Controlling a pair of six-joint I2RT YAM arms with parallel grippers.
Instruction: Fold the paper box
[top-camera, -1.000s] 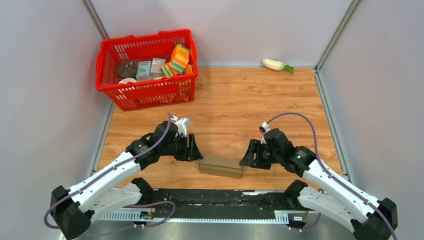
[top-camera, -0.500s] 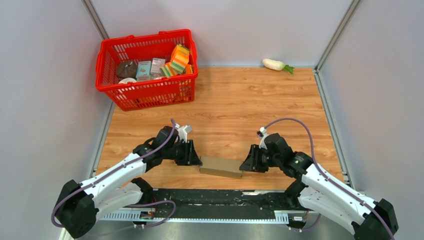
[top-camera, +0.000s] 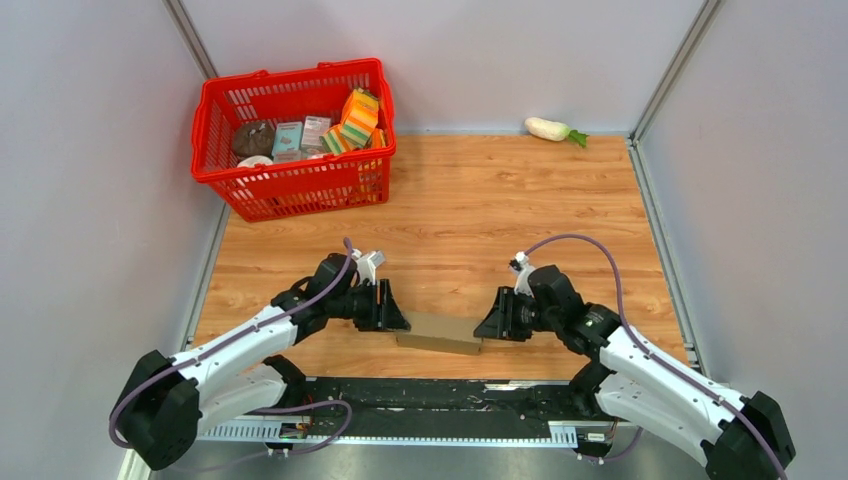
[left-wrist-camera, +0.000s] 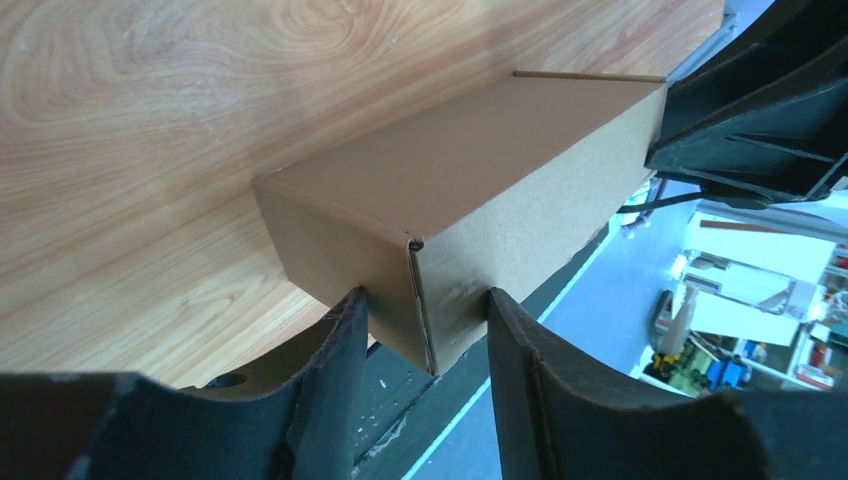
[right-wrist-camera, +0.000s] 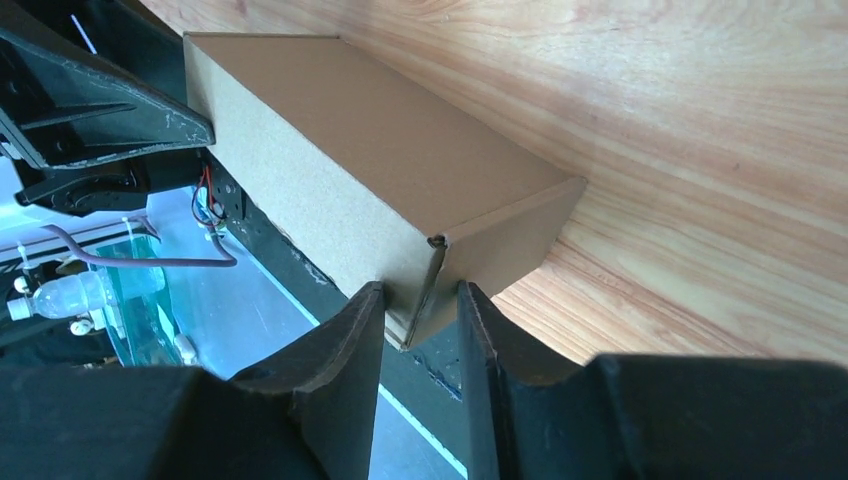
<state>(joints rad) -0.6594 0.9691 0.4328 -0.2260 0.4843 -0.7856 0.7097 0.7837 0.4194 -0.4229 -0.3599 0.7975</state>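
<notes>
- Two grippers on one box (top-camera: 440, 333) now. It's the plain brown one, closed up and held tilted, right between them and close to the near edge.
- What changed: a second ago both grippers were already at the short ends and a bit higher. Since then the left gripper (top-camera: 397, 312) and right gripper (top-camera: 487, 325) have moved down, and each is on a near corner. The box itself has barely shifted, maybe a slight twist.
- The left one's fingers (left-wrist-camera: 340, 340) sit fairly wide either side of the corner. One tip is on the short end, the other on the long side, and both look to be touching cardboard.
- The right one's fingers (right-wrist-camera: 362, 330) have come much closer together and are pinching the corner seam.
- Our read: the folding looks basically done, since we see no flaps sticking out. This looks like squaring up or pressing the corners.
- Room: hardly any toward us, because the dark rail (top-camera: 450, 395) runs just past the table's near edge.
- Pushing along the box just runs into the other gripper.
- The far side is open wood. The red basket (top-camera: 300, 190) is well apart at back left, and the white radish (top-camera: 548, 128) sits against the back wall.
</notes>
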